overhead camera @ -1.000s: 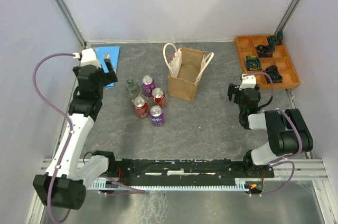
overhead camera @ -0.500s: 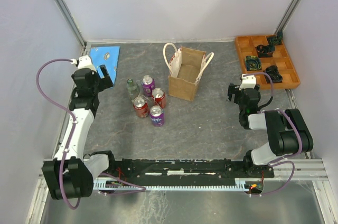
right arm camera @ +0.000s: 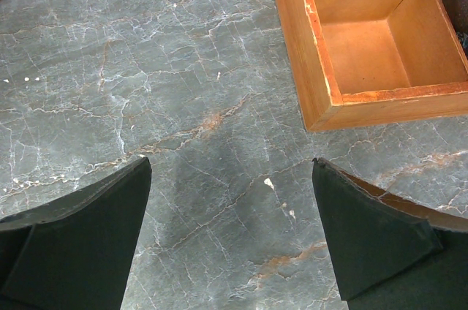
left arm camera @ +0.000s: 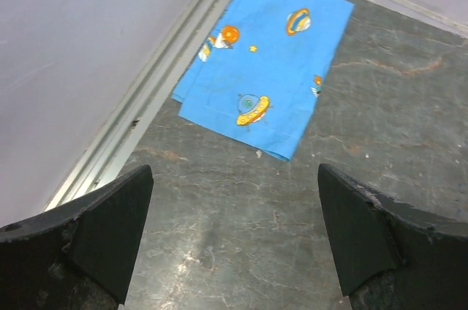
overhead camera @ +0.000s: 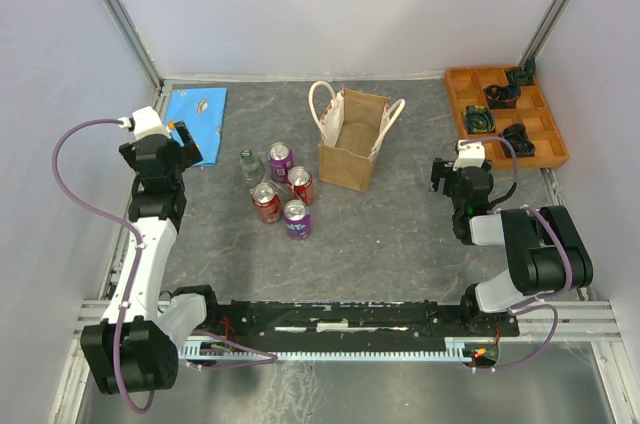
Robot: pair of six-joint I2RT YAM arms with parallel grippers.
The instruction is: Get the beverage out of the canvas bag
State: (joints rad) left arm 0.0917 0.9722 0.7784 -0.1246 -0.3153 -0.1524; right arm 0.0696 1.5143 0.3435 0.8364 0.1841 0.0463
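The tan canvas bag with white loop handles stands upright at the back middle; its pale inside looks empty from above. Several cans and a clear bottle stand on the table left of the bag. My left gripper is open and empty at the far left, beside the blue cloth; in the left wrist view only bare table lies between the fingers. My right gripper is open and empty at the right, near the orange tray; the right wrist view shows bare table between the fingers.
A blue patterned cloth lies at the back left, also in the left wrist view. An orange compartment tray with dark objects sits at the back right; its corner shows in the right wrist view. Walls enclose the table.
My left arm has pulled back to the left and toward the near side, uncovering the blue cloth. The right arm, bag and cans have not moved.
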